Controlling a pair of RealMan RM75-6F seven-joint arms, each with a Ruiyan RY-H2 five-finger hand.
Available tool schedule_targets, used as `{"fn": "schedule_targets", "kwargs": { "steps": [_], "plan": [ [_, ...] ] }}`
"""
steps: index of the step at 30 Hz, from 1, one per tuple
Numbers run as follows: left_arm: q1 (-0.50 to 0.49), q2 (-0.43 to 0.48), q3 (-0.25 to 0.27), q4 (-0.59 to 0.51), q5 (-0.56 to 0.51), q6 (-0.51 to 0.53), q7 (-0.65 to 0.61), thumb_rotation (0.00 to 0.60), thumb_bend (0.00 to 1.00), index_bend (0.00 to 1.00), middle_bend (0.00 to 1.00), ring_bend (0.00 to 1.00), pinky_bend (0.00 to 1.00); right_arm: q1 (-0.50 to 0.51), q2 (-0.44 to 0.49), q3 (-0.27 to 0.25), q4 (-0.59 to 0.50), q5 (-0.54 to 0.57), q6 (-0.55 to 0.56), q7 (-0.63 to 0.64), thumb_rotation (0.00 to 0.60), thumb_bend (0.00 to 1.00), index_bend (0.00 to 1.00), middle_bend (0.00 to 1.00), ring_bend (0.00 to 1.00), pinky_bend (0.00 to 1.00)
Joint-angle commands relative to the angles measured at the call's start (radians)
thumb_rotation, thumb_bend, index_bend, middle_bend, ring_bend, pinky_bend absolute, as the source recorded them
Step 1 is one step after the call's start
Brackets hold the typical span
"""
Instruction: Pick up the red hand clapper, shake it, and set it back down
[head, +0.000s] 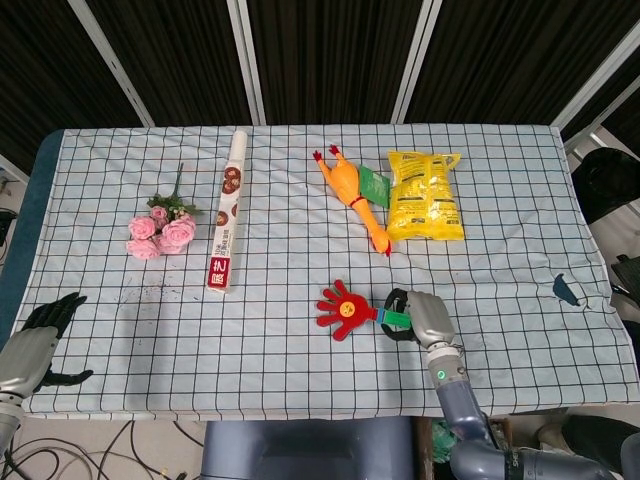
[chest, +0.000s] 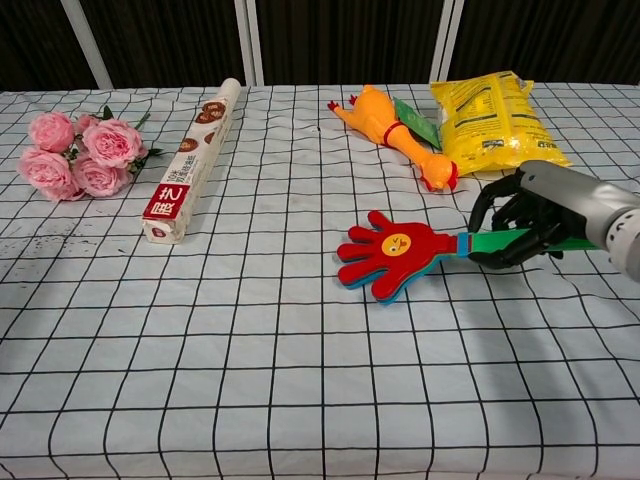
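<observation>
While the left hand rests empty at the worktop's front-left corner, the right hand grips the red hand clapper near the front edge.

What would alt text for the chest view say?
A robot's right hand grips the green handle of a red hand clapper over a checked tablecloth. Behind lie pink roses, a long box, a rubber chicken and a yellow bag.

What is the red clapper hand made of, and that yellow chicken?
The red hand clapper looks like hard, smooth plastic: flat, stiff layers with a green handle held by the right hand. The yellow chicken looks like soft rubber or vinyl: rounded, slightly shiny skin. Neither is certain from looks alone.
</observation>
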Motion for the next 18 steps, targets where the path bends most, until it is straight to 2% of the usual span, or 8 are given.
{"fn": "schedule_targets", "kwargs": {
  "steps": [1,5,7,10,12,15,18],
  "plan": [
    [0.000,-0.001,-0.002,-0.001,-0.006,-0.001,-0.001,0.600,0.00,0.00,0.00,0.00,0.00,-0.044,0.010,0.033,-0.026,-0.037,0.013,0.141,0.600,0.77,0.84,0.87,0.81,0.81],
    [0.000,-0.005,-0.004,-0.001,-0.018,-0.004,0.002,0.600,0.00,0.00,0.00,0.00,0.00,-0.074,0.020,0.063,-0.041,-0.056,0.026,0.249,0.600,0.78,0.87,0.88,0.82,0.82],
    [0.000,-0.007,-0.005,-0.002,-0.023,-0.004,0.006,0.600,0.00,0.00,0.00,0.00,0.00,-0.086,0.031,0.095,-0.068,-0.052,0.027,0.311,0.600,0.78,0.87,0.88,0.82,0.82],
    [-0.001,-0.014,-0.006,-0.004,-0.034,-0.007,0.020,0.600,0.00,0.00,0.00,0.00,0.00,-0.111,0.072,0.192,-0.172,0.006,-0.020,0.493,0.600,0.77,0.87,0.88,0.82,0.82],
    [-0.003,-0.017,-0.007,-0.007,-0.043,-0.012,0.024,0.600,0.00,0.00,0.00,0.00,0.00,-0.142,0.095,0.312,-0.262,0.037,-0.035,0.686,0.600,0.77,0.87,0.88,0.82,0.82],
    [-0.004,-0.018,-0.009,-0.009,-0.050,-0.014,0.025,0.600,0.00,0.00,0.00,0.00,0.00,-0.161,0.120,0.339,-0.274,0.001,-0.044,0.755,0.600,0.77,0.87,0.88,0.82,0.82],
    [-0.005,-0.018,-0.010,-0.010,-0.053,-0.017,0.026,0.600,0.00,0.00,0.00,0.00,0.00,-0.163,0.131,0.325,-0.255,-0.024,-0.046,0.749,0.600,0.77,0.87,0.88,0.82,0.82]
  ]
}}
